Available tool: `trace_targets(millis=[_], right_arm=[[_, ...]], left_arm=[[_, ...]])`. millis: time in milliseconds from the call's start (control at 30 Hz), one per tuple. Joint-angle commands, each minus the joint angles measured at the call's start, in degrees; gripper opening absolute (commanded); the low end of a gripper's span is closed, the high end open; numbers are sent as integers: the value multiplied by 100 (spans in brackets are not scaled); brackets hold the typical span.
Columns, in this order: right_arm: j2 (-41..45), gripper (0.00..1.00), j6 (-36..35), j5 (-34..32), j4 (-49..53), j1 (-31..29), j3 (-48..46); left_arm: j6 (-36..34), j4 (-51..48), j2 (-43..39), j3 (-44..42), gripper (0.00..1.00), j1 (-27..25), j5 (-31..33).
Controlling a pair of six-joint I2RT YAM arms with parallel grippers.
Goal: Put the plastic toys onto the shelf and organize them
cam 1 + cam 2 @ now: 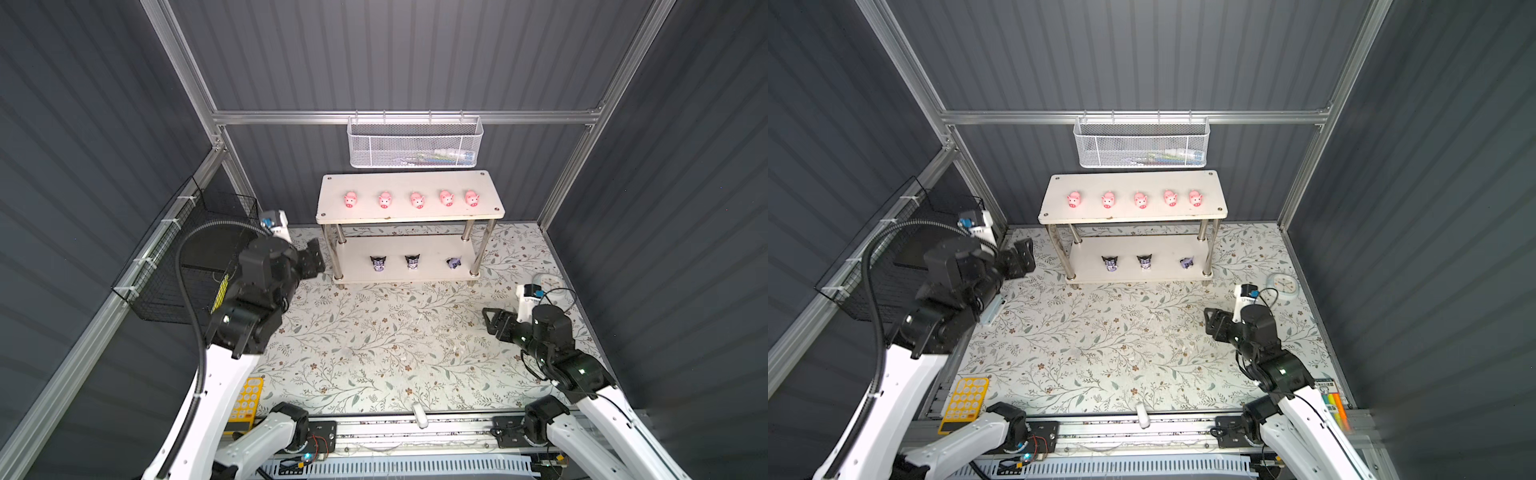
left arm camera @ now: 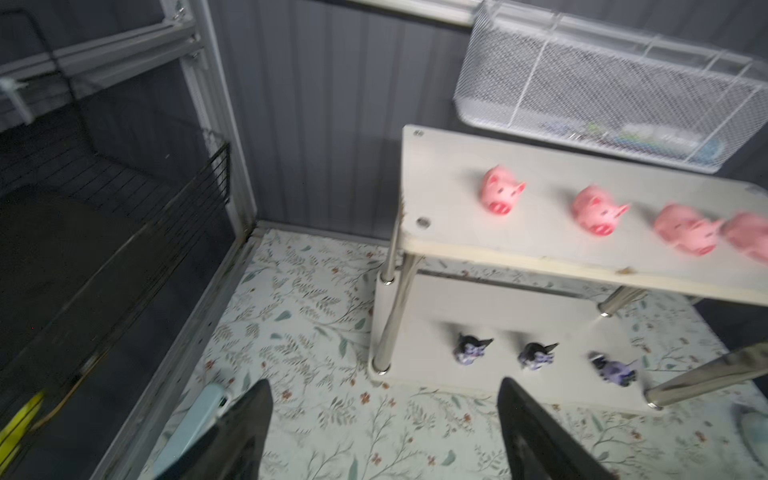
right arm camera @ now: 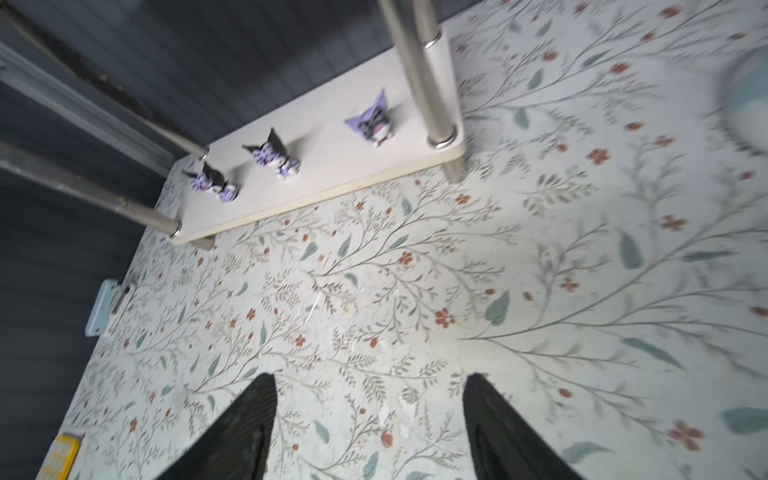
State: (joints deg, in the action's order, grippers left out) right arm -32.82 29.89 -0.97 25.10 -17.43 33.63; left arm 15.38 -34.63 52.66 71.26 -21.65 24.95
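Note:
The shelf (image 1: 409, 183) (image 1: 1133, 183) stands at the back of the floral mat. Several pink pigs (image 1: 417, 200) (image 1: 1140, 200) (image 2: 501, 195) sit in a row on its upper board. Three black-and-purple figures (image 1: 378, 263) (image 1: 412, 262) (image 1: 454, 262) stand on the lower board (image 3: 332, 166); the rightmost shows more purple and looks tilted. My left gripper (image 1: 318, 259) (image 1: 1025, 257) (image 2: 384, 382) hovers open and empty just left of the shelf's lower board. My right gripper (image 1: 487, 322) (image 1: 1207, 320) (image 3: 370, 376) is open and empty over the mat, in front of the shelf's right end.
A white mesh basket (image 1: 415, 143) hangs on the rail above the shelf. A black wire basket (image 1: 187, 257) hangs on the left wall behind the left arm. A small clock (image 1: 1282, 286), a pale blue object (image 1: 990, 309), a yellow stencil (image 1: 965, 399) and markers (image 1: 1333, 405) lie at the mat's edges.

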Motion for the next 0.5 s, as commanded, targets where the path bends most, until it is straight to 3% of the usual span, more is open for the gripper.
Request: trace_targets(millis=[0,233,467], right_arm=[[3,73,-394,-496,285,404,181],[-125,74,-849,-923,-251,1093,241],[-270,75,-854,-810,-635,1409,119]], left_arm=[[199,748,-423,-1149,90,37,821],[73,2297,-673,-2973,99,38,1475],[-963,4443,43,-4291,100,51,1873]])
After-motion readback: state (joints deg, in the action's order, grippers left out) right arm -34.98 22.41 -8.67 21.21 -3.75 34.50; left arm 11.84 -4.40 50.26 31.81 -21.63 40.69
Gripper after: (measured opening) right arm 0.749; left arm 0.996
